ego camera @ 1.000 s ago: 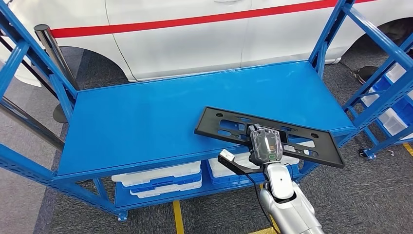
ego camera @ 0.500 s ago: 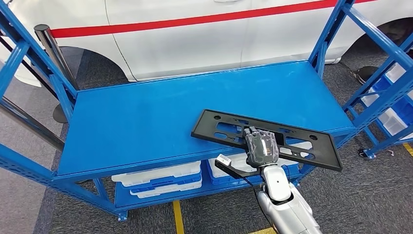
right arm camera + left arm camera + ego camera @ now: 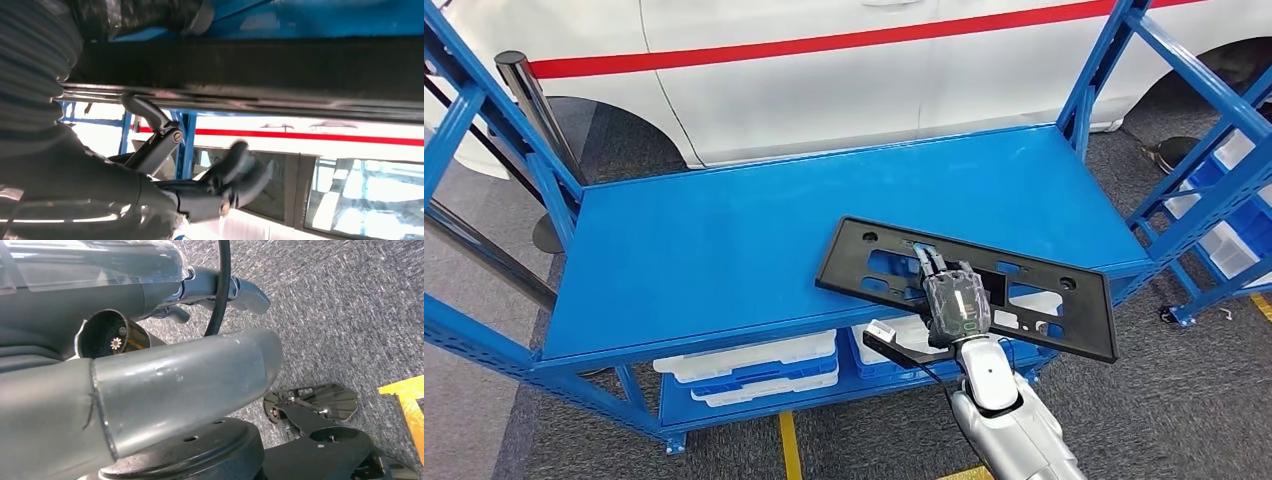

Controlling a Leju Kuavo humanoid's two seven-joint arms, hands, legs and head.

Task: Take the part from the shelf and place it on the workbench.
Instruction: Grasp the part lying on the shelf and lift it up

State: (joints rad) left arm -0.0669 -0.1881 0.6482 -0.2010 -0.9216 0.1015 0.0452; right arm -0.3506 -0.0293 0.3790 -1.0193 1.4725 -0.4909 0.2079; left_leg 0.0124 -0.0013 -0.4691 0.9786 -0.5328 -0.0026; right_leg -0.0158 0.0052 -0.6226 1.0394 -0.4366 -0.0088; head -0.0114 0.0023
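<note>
Your right hand (image 3: 954, 305) has its fingers at the middle of the one black part (image 3: 874, 268), which sits tilted over the front right of the blue counter (image 3: 724, 250), its right end hanging past the edge. Your left hand (image 3: 150, 385): can't tell its state. Several white bins (image 3: 754, 368) on the shelf below, grey carpet (image 3: 574, 440), and one white car (image 3: 824, 70) with a red stripe behind.

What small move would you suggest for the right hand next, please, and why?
Probably slide the black plate further onto the blue table before letting go. The right hand is at the plate's middle, and its right end hangs out past the table's front corner, so releasing now might let it tip off.
</note>
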